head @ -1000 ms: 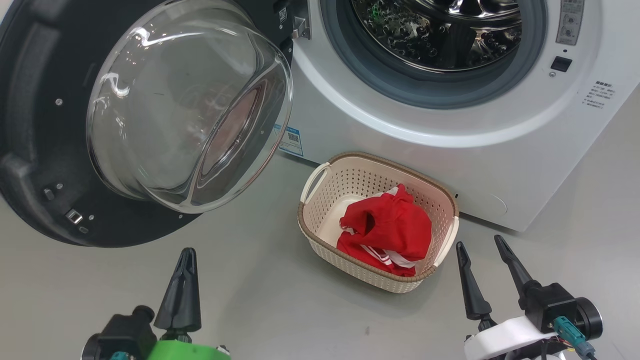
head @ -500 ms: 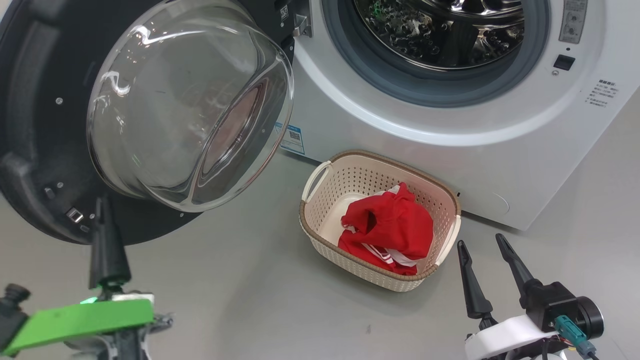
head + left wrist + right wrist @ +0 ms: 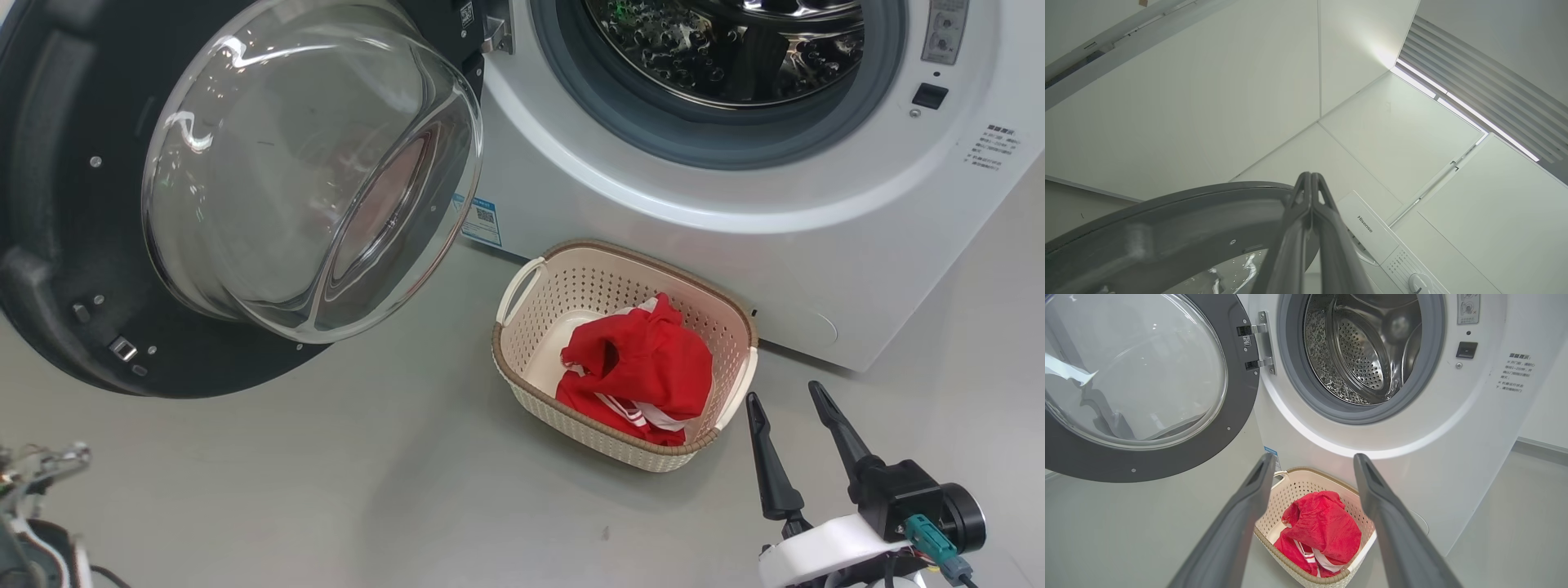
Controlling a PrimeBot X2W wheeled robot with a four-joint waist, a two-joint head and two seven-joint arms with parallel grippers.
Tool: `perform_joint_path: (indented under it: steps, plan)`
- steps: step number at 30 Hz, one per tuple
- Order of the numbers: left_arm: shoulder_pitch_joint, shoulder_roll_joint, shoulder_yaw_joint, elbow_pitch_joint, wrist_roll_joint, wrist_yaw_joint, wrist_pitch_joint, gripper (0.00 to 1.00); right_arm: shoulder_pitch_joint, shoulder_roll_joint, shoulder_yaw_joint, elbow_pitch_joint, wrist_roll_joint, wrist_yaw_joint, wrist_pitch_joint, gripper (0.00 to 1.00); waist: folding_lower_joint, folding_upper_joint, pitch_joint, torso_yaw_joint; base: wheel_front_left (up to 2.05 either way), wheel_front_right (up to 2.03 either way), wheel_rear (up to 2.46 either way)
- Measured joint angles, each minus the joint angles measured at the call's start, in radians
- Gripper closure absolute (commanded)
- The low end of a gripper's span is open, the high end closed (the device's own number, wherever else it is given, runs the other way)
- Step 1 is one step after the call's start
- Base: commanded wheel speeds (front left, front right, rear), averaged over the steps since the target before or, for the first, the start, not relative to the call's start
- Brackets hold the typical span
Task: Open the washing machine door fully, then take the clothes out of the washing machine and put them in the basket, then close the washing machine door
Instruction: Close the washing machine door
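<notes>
Red clothes lie in the basket, door open.
The washing machine reads "Hisense"; left end effector pressed together, right end effector spread wide, empty.

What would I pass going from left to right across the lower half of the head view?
washing machine door → basket holding the clothes → right fingers, spread open

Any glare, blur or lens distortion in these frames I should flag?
Head view: glare streaks on the washing machine door, sparkle in the drum. Left wrist view: door rim soft, light strip blown out, slats bowed. Right wrist view: right gripper jaws soft up close, clothes and basket sharp.
</notes>
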Motion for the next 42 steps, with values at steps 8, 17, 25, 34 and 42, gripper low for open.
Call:
perform_joint_path:
  steps: [8, 17, 25, 34, 42]
  plan:
    - [-0.085, 0.081, 0.125, 0.06, -0.071, -0.006, 0.002, 1.0, -0.002, -0.001, -0.001, 0.0, -0.002, 0.001, 0.0, 0.0, 0.0, 0.0, 0.004, 0.0, 0.0, 0.0, 0.0]
    - [-0.153, 0.223, 0.162, 0.282, -0.139, 0.075, 0.133, 1.0, -0.004, -0.001, 0.005, 0.001, -0.004, 0.011, 0.0, 0.0, 0.0, 0.0, 0.008, -0.007, 0.0, 0.0, 0.0]
    - [-0.212, 0.29, 0.155, 0.44, -0.257, 0.125, 0.282, 1.0, -0.015, -0.001, 0.021, 0.011, -0.012, 0.022, 0.0, 0.0, 0.0, 0.0, 0.014, -0.034, 0.0, 0.0, 0.0]
    - [-0.251, 0.338, 0.12, 0.579, -0.313, 0.142, 0.418, 1.0, -0.021, -0.007, 0.017, 0.014, -0.012, 0.027, 0.0, 0.0, 0.0, 0.0, 0.023, -0.062, 0.0, 0.0, 0.0]
    - [-0.274, 0.369, 0.12, 0.665, -0.319, 0.147, 0.466, 1.0, -0.024, -0.011, 0.024, 0.013, -0.016, 0.032, 0.0, 0.0, 0.0, 0.0, 0.037, -0.071, 0.0, 0.0, 0.0]
